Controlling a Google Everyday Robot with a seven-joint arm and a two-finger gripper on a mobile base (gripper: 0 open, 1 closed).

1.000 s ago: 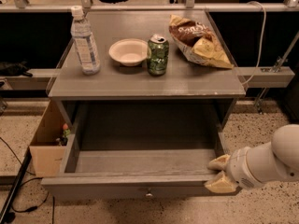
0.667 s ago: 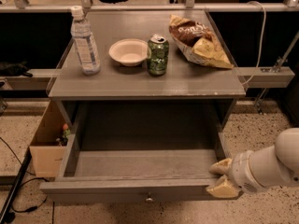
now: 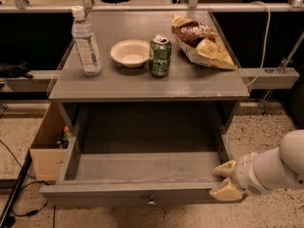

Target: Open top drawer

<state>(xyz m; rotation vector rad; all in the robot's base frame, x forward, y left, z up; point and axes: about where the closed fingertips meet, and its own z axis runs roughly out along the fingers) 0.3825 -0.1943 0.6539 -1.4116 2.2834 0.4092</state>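
Standing pulled far out under the tabletop [image 3: 142, 85], the drawer [image 3: 118, 193] shows its bare floor, and the gripper [image 3: 221, 181] is letting go of its front right corner, one finger [image 3: 225, 169] inside and one outside.

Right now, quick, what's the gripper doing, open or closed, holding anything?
The gripper is opening, letting go of the right end of the top drawer front panel, at the lower right; the drawer stands pulled out.
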